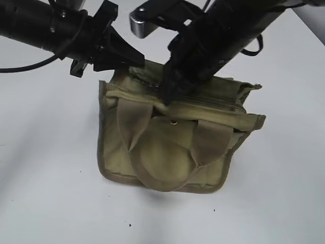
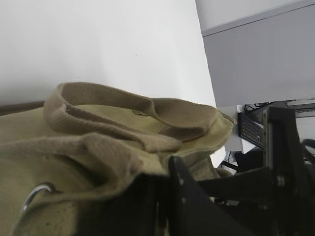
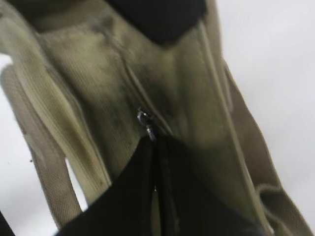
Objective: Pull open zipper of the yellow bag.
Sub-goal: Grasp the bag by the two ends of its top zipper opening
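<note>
The right tool (image 3: 153,142) has its 2 black fingers pressed together, and the small silver pull tab (image 3: 146,123) pokes out right at their tips, so it looks pinched between them, though the blur there leaves the exact contact hard to read. From the exterior view that tool (image 1: 166,96) comes down steeply from the upper right onto the top of the yellow bag (image 1: 172,147), its bulk covering the middle part of the zipper (image 1: 213,99); a stretch on either side of it still shows.

The left tool (image 1: 133,56) reaches in low from the upper left, nearly level, with its tip at the bag's back left corner. Its fingers sit close together, and in its wrist view bag fabric bunches against a dark finger (image 2: 184,196), but I cannot see clearly whether cloth is caught between them.

The bag stands upright in the middle of the white tabletop (image 1: 45,178), its front handle (image 1: 157,173) hanging over the pocket, just below a small metal snap (image 1: 174,122).
</note>
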{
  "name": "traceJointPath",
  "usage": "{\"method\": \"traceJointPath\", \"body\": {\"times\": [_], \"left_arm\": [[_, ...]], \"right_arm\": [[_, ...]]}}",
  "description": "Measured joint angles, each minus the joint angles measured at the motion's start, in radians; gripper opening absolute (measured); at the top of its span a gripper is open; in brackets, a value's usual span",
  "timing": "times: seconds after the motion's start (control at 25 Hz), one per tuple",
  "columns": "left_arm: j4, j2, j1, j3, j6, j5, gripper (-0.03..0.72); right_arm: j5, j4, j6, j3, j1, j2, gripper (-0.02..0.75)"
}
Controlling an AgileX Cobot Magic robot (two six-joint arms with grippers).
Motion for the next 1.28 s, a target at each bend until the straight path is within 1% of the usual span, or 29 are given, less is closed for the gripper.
{"method": "traceJointPath", "body": {"times": [0.2, 0.4, 0.56, 0.8, 1.04, 1.28], "left_arm": [[-0.019, 0.000, 0.000, 0.000, 0.000, 0.006, 0.025], [-0.020, 0.000, 0.000, 0.000, 0.000, 0.007, 0.025], [-0.020, 0.000, 0.000, -0.001, 0.000, 0.008, 0.025], [-0.020, 0.000, 0.000, -0.001, 0.000, 0.008, 0.025], [-0.020, 0.000, 0.000, -0.001, 0.000, 0.008, 0.026], [-0.020, 0.000, 0.000, -0.001, 0.000, 0.007, 0.029]], "right_arm": [[0.150, -0.028, 0.069, 0.000, -0.097, -0.058, 0.002], [0.360, -0.050, 0.146, 0.000, -0.202, -0.113, 0.002], [0.464, -0.060, 0.190, 0.001, -0.251, -0.140, 0.002], [0.490, -0.068, 0.257, 0.001, -0.280, -0.143, 0.002], [0.493, -0.101, 0.338, 0.001, -0.282, -0.143, 0.002], [0.494, -0.111, 0.363, 0.001, -0.282, -0.143, 0.002]]}}
